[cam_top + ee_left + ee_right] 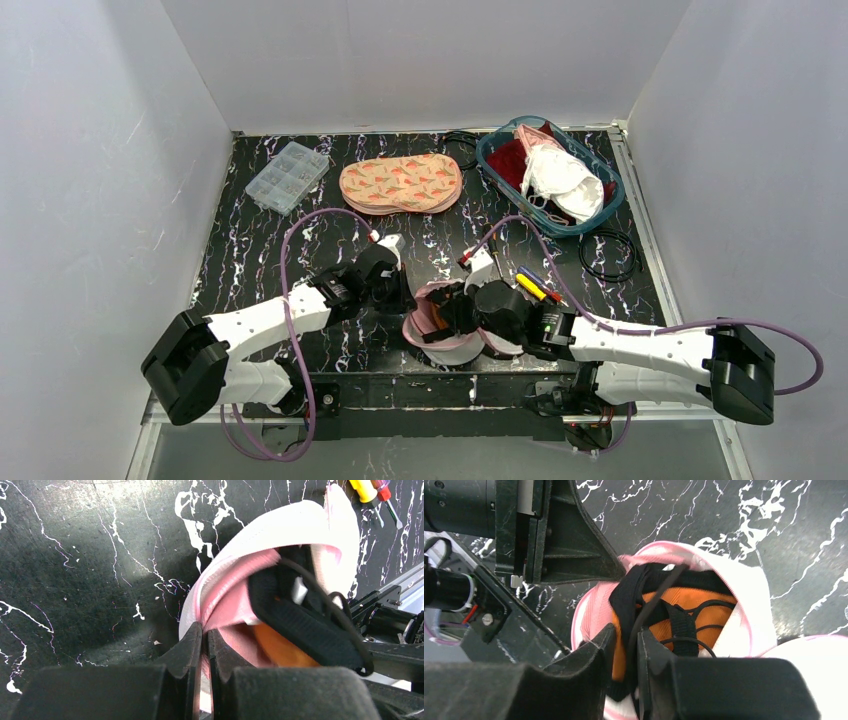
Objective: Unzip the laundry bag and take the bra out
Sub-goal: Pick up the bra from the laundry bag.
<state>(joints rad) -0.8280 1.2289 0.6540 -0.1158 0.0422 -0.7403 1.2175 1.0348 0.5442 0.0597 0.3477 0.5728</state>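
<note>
You had the laundry bag (440, 338) at the near edge of the table (250, 250), btwn the two arms, w/ its mouth open. Inside sat the bra (704, 602): orange fabric w/ black straps, mostly within the pink-lined shell.

Far R, the teal basket (487, 160) held a white garment (560, 180) on top of a red one (510, 160). Far L, the clear compartment box (287, 176) looked empty. Btwn those two lay a flat peach patterned pouch (402, 183); whatever was in it was hidden.

Your L gripper (205, 630) was fully closed, pinching the bag's pink rim. Your R gripper (624, 635) was nearly closed, only a thin gap left, w/ a black bra strap running thru that gap. Its tips reached into the bag's mouth.

The top cam gave you the layout, but both grippers covered the bag's opening, so the bra barely showed there. The L wrist cam showed the rim pinch close up, the R gripper's black finger lying inside the bag over orange fabric, and the screwdrivers (370, 492) just beyond the bag. Only the R wrist cam showed the straps crossing the orange cup, plus the L finger meeting the rim on the far side.
</note>
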